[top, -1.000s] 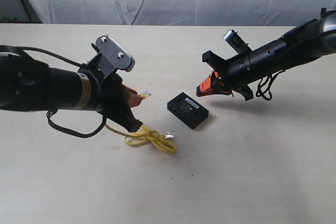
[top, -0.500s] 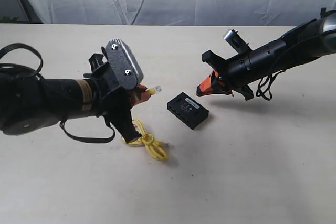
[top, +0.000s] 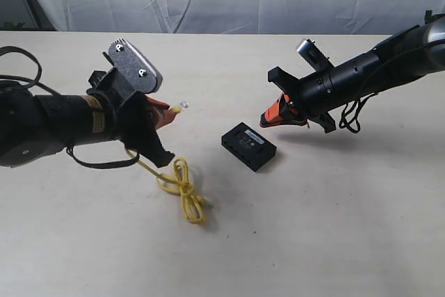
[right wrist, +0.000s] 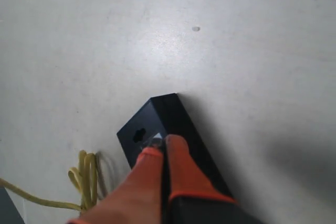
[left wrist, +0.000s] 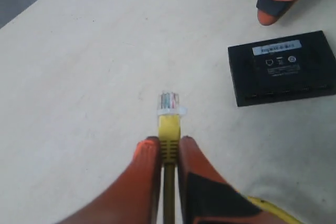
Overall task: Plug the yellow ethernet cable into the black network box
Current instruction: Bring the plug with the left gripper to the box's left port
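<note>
Our left gripper (left wrist: 164,146) pinches the yellow ethernet cable (top: 182,187); with our right gripper (right wrist: 161,148) closed and empty, the black network box (top: 248,145) may skid.

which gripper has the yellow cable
The left gripper, pinching the thin yellow ethernet cable just behind its clear plug. The right gripper is shut on nothing near the small flat black network box.

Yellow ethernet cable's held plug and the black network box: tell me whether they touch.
Apart. The left wrist view shows bare table between the plug in the left gripper and the black network box.
</note>
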Robot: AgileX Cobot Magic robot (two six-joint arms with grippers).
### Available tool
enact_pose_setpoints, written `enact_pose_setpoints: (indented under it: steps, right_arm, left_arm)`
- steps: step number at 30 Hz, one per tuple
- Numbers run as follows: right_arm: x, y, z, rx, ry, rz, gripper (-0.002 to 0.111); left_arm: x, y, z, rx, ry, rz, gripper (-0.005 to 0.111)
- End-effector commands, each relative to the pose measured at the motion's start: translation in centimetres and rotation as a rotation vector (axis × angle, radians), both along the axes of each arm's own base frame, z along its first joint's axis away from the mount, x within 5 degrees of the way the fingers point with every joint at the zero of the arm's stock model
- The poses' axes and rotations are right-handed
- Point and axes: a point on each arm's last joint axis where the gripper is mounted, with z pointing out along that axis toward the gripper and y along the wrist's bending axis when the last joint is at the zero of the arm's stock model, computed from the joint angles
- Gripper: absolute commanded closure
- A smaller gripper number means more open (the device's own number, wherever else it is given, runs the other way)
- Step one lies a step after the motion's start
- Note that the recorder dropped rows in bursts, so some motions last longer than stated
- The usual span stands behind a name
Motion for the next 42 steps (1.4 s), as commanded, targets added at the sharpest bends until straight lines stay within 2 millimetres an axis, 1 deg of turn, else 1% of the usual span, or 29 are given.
enact_pose_setpoints:
  steps: [1, 2, 3, 5, 10, 13, 15, 18, 19, 25, 29, 33, 42]
  right_arm:
    - [0.1, 0.0, 0.1, 0.002, -0.008, 0.005, 0.109]
    - [0.1, 0.0, 0.1, 0.002, -0.008, 0.005, 0.109]
    - [0.1, 0.0, 0.2, 0.005, -0.008, 0.001, 0.109]
    - [0.2, 0.0, 0.2, 0.016, -0.007, -0.011, 0.109]
    - [0.2, 0.1, 0.3, 0.021, -0.006, -0.017, 0.109]
    - [0.2, 0.1, 0.3, 0.021, -0.006, -0.017, 0.109]
    - [0.2, 0.0, 0.3, 0.020, -0.007, -0.018, 0.109]
    - [0.2, 0.0, 0.3, 0.019, -0.008, -0.019, 0.109]
    - [0.2, 0.0, 0.3, 0.019, -0.008, -0.019, 0.109]
    - [0.2, 0.0, 0.1, 0.002, -0.011, -0.004, 0.109]
    - [0.3, -0.1, 0.1, -0.010, -0.019, -0.015, 0.109]
    - [0.3, -0.1, 0.0, -0.011, -0.017, -0.015, 0.109]
    - [0.3, -0.1, 0.0, -0.012, -0.018, -0.014, 0.109]
  left_arm:
    - [0.4, -1.6, -1.5, -0.115, 0.047, -0.079, 0.107]
    - [0.5, -2.0, -1.9, -0.175, 0.075, -0.078, 0.107]
    - [0.6, -1.9, -2.8, -0.151, 0.119, -0.053, 0.107]
    - [0.6, -1.5, -3.6, -0.076, 0.171, -0.032, 0.107]
    - [0.8, -1.9, -3.3, -0.061, 0.220, -0.067, 0.107]
    - [0.6, -2.1, -3.4, -0.044, 0.251, -0.099, 0.107]
    - [0.6, -2.2, -4.3, -0.046, 0.277, -0.099, 0.107]
    - [0.5, -3.0, -5.9, -0.107, 0.327, -0.153, 0.107]
    - [0.7, -3.1, -6.0, -0.107, 0.329, -0.151, 0.107]
    - [1.4, -3.5, -5.7, -0.123, 0.310, -0.156, 0.107]
    - [1.4, -3.7, -6.1, -0.138, 0.324, -0.162, 0.107]
    - [1.8, -4.0, -6.0, -0.157, 0.323, -0.166, 0.107]
    - [2.7, -4.1, -6.0, -0.123, 0.302, -0.152, 0.107]
